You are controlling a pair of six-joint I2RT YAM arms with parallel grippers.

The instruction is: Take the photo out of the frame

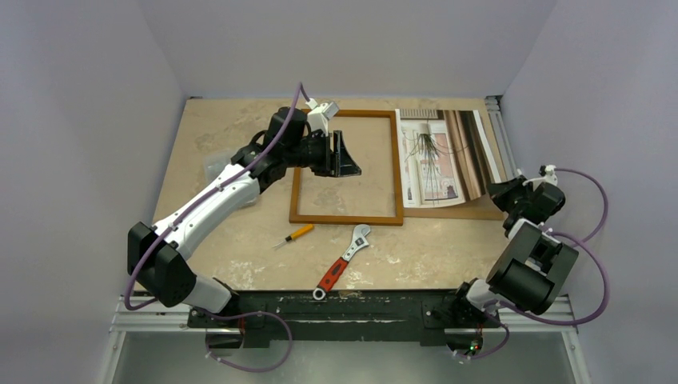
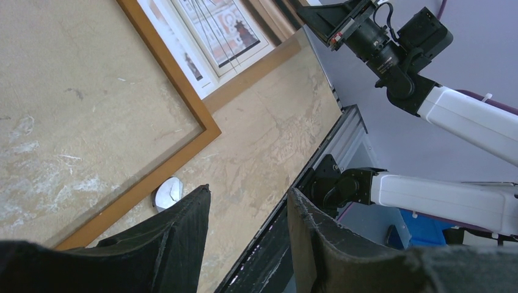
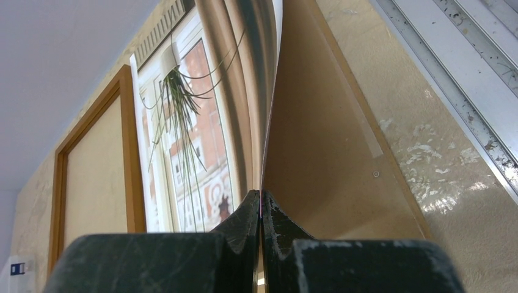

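Observation:
The frame (image 1: pixel 345 218), a narrow orange-brown wooden border, lies flat mid-table with bare table showing through it. The photo (image 1: pixel 432 156), a window scene with a spindly plant, lies to its right on the cork-brown backing board (image 1: pixel 472 210). My right gripper (image 1: pixel 501 190) is shut on the photo's right edge (image 3: pixel 261 198), which curls up off the board (image 3: pixel 330 159). The photo (image 3: pixel 189 140) and frame (image 3: pixel 131 159) show in the right wrist view. My left gripper (image 1: pixel 350 160) hovers open and empty over the frame. Its wrist view (image 2: pixel 247 192) shows the frame corner (image 2: pixel 183 101) and photo (image 2: pixel 220 30).
A red-handled adjustable wrench (image 1: pixel 342 260) and a small orange screwdriver (image 1: pixel 294 234) lie near the front of the frame. A clear plastic sheet (image 1: pixel 217 166) lies under my left arm. A metal rail (image 1: pixel 497 132) runs along the table's right edge.

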